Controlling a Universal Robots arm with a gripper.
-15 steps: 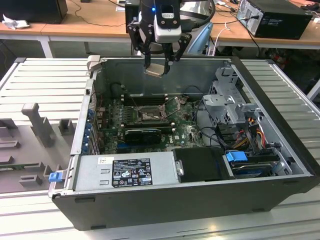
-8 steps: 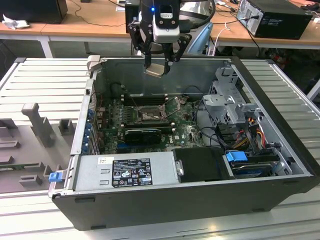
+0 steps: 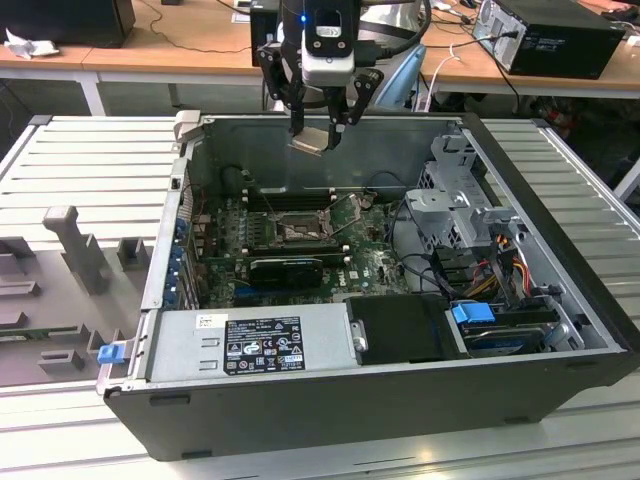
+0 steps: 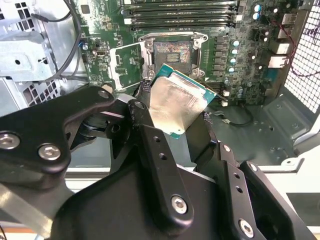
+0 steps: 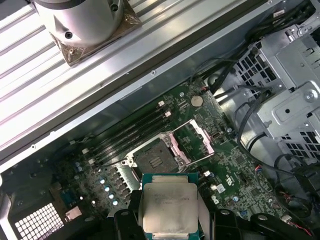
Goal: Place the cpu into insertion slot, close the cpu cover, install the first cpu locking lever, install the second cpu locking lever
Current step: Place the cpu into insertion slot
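Cpu in pincer — insertion slot uncovered

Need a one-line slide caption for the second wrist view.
Pincer holds the cpu above the bare insertion slot, cpu cover flipped open beside it.

An open computer case holds a power supply, graphics card and drive cage.

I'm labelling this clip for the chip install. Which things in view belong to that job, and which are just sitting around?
Part of the job:
chip, held in the gripper above the case
empty socket
metal cover, flipped open

Just sitting around:
memory slots
graphics card
power supply
drive cage
computer on the far bench
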